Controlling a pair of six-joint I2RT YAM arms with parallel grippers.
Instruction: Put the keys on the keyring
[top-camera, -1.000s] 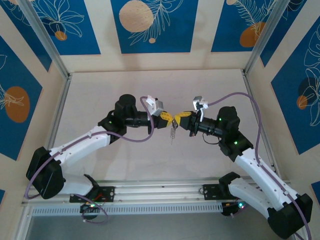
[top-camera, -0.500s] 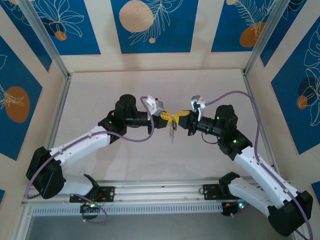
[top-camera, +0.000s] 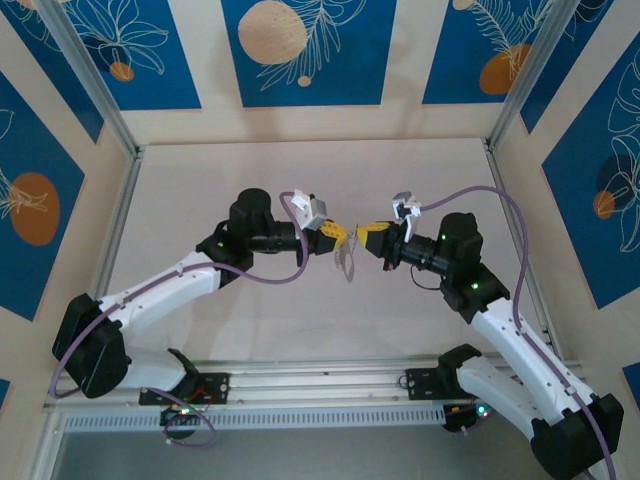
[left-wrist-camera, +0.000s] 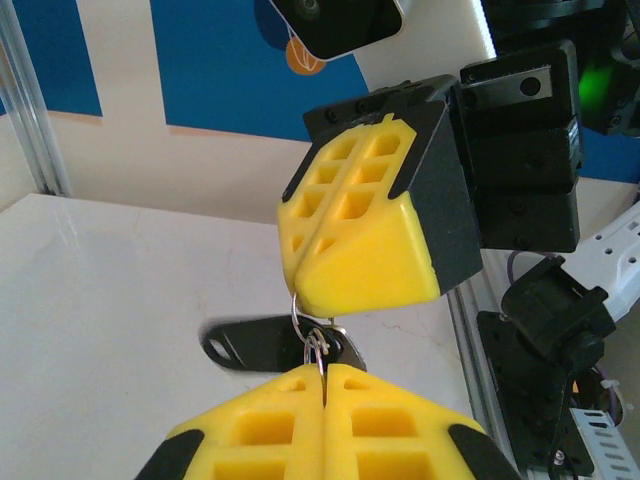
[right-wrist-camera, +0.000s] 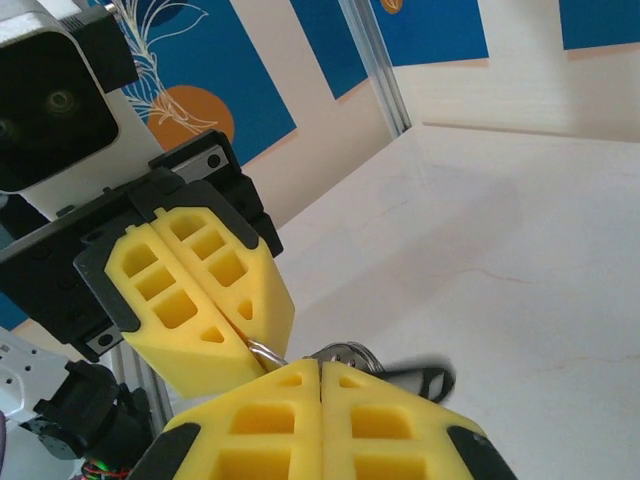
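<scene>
vs 1 s ago: right gripper (top-camera: 367, 232) sits further right in the top view, elbow swung out too. The gap to the left gripper (top-camera: 339, 240) is wider, tips no longer touching. The hanging bunch swings slightly left of where it hung. Left arm pose looks the same.

Both sets of yellow fingers are pressed together, no gap. Keyring (left-wrist-camera: 304, 318) is a thin silver wire loop, strung between the two tips. The left wrist view shows one side going into the right gripper's tip and the other into the left gripper's tip. Both pinch it.

Keys (left-wrist-camera: 262, 343): a dark flat oblong piece with a hole near one end, plus small silvery bits at the ring. It hangs under the loop, above the table (top-camera: 250, 180), not resting on it.

Orientation: in the top view the bunch's long axis runs from the grippers toward the near edge, slightly tilted. In the left wrist view the dark piece lies roughly level, holed end pointing left, other end at the ring.
</scene>
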